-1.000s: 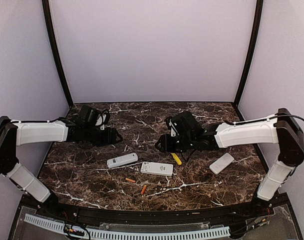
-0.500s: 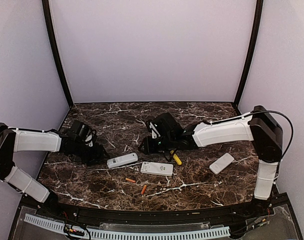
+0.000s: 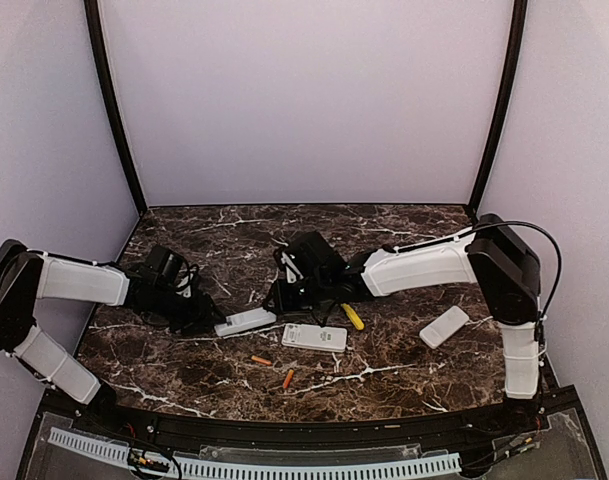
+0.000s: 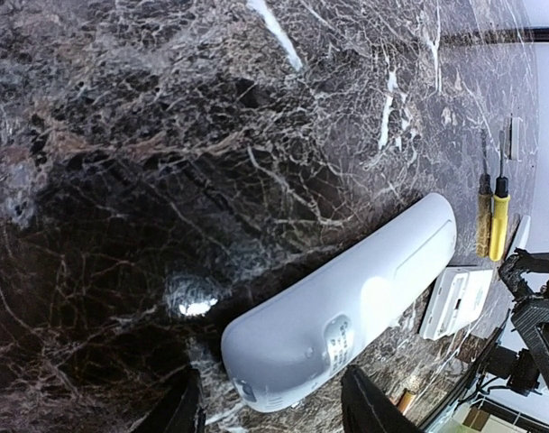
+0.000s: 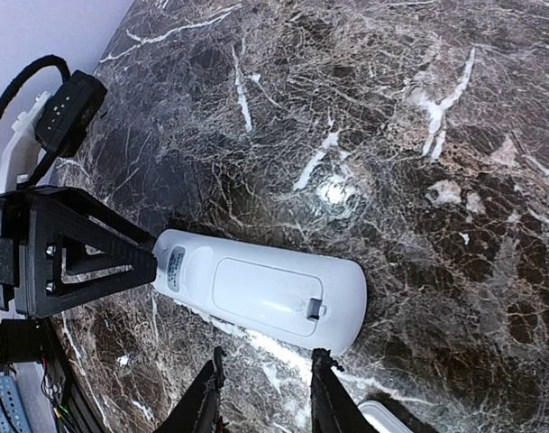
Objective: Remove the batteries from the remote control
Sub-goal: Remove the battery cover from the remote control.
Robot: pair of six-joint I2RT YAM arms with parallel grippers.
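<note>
Evidently the step in hand was getting a hold on the remote (image 3: 246, 320), which lay back-up on the counter (image 3: 384, 240) between the two arms. The left gripper (image 4: 274, 401) had its jaws apart, straddling the rounded end of the remote, with a gap showing on one side, so nothing was clamped. The right gripper (image 5: 265, 383) hovered just beside the remote's long edge, its fingers parted a little and holding nothing. The battery cover (image 5: 265, 293) sat shut, so any batteries inside were hidden. Two orange batteries (image 3: 261, 360) lay loose on the counter nearer the arm bases, close to a second remote (image 3: 314, 337) and a screwdriver (image 3: 353, 317). Next, I judged, the left gripper needed to pinch the remote's end firmly while the right worked the cover's latch (image 5: 315, 309).
</note>
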